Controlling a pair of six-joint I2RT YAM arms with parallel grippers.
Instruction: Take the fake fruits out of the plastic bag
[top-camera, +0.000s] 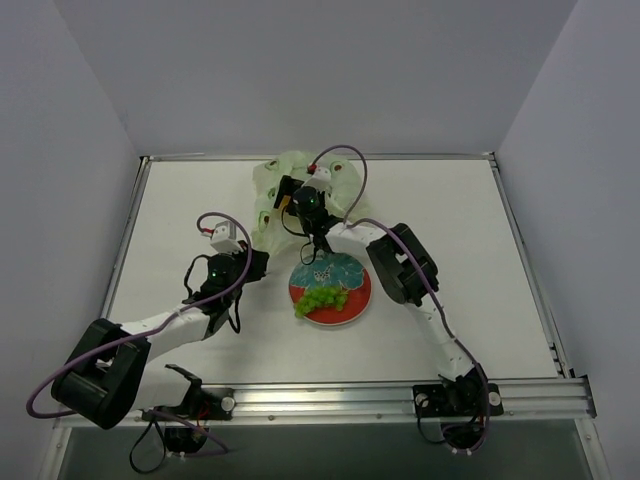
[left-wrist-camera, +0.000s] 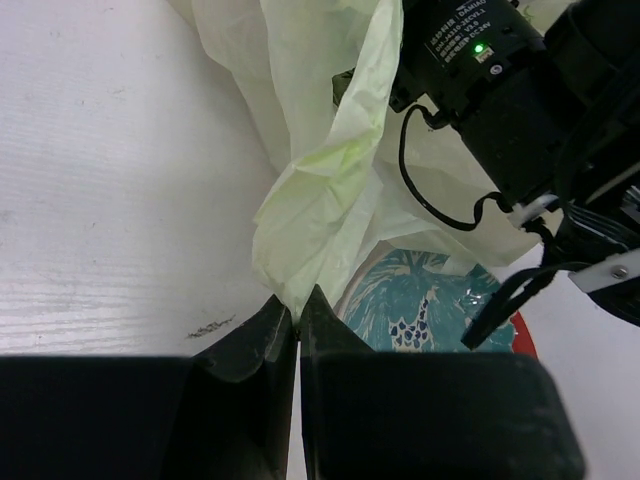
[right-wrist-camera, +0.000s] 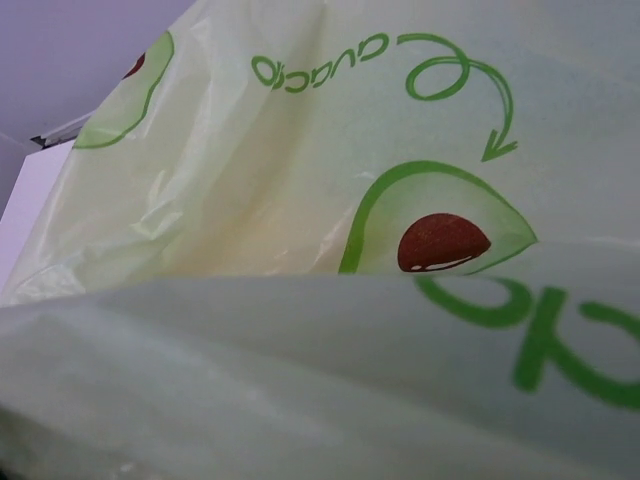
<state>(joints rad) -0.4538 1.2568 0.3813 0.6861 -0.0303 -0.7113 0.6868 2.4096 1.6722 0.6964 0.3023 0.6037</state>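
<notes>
The pale green plastic bag (top-camera: 296, 178) with printed avocado pictures lies at the back middle of the table. My left gripper (left-wrist-camera: 297, 303) is shut on the bag's near lower edge (left-wrist-camera: 320, 190); in the top view it (top-camera: 263, 260) sits just left of the plate. My right gripper (top-camera: 290, 197) reaches into the bag, and its fingers are hidden by plastic. The right wrist view shows mostly bag plastic (right-wrist-camera: 300, 200). A light green grape bunch (top-camera: 322, 298) lies on the plate. The other fruits are hidden, except for a bit of an orange-yellow one by my right gripper.
A round red-rimmed plate (top-camera: 360, 296) with a teal centre (left-wrist-camera: 425, 300) sits just in front of the bag. The right arm's wrist and cables (left-wrist-camera: 510, 90) hang over the plate, close to my left gripper. A metal rail (top-camera: 330, 400) runs along the near edge.
</notes>
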